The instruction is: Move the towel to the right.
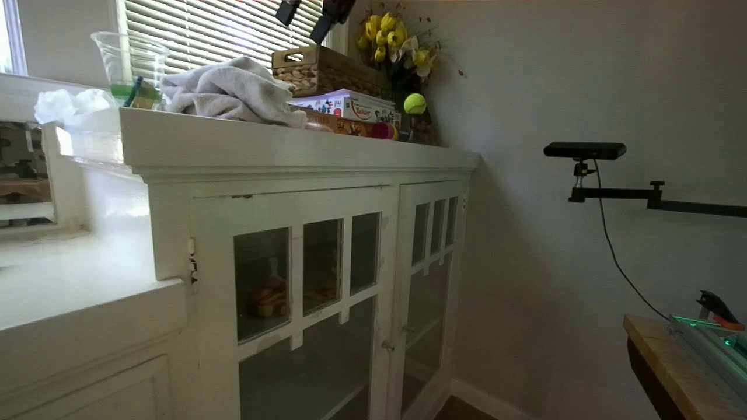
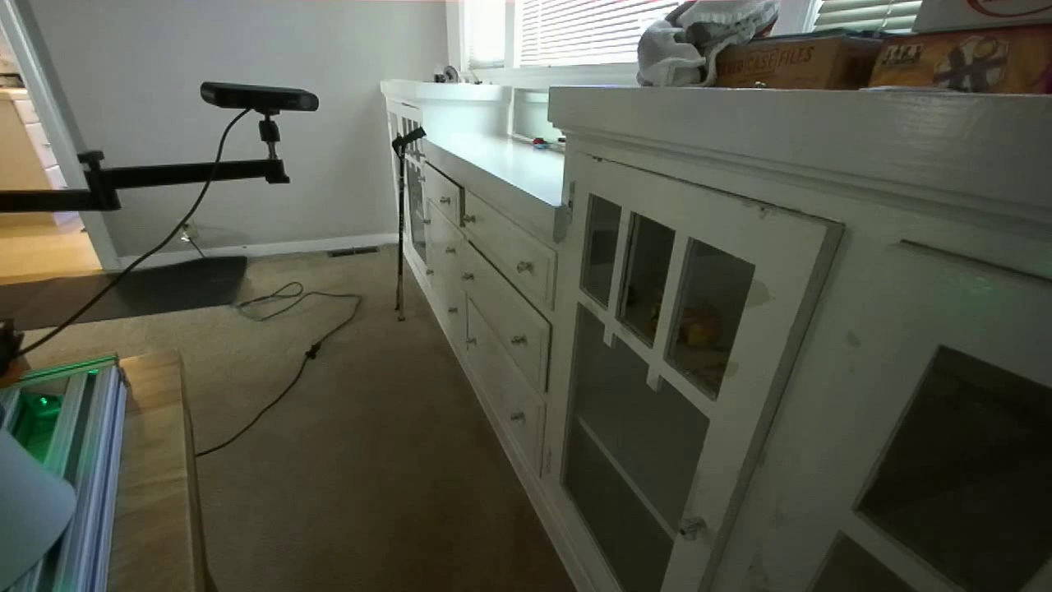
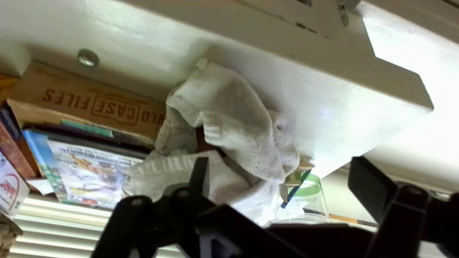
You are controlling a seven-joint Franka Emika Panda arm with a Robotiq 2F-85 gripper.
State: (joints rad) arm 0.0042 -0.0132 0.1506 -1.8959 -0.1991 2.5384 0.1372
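The towel [image 1: 233, 90] is a crumpled light grey cloth heaped on top of the white cabinet. It also shows in an exterior view [image 2: 670, 57], at the upper edge, and in the wrist view [image 3: 236, 118]. My gripper [image 3: 279, 162] is open, its two black fingers wide apart with nothing between them. In the wrist view the towel lies beyond the fingers, mostly toward the left one, which overlaps part of it. In an exterior view the gripper [image 1: 302, 29] hangs at the top edge, higher than the towel and apart from it.
A clear cup [image 1: 131, 67] with a green band stands beside the towel. Boxed games [image 1: 356, 108], a wicker basket [image 1: 327, 70], yellow flowers [image 1: 388, 38] and a tennis ball [image 1: 415, 104] are on its other side. The cabinet top's front edge [image 1: 292, 137] runs close to the towel.
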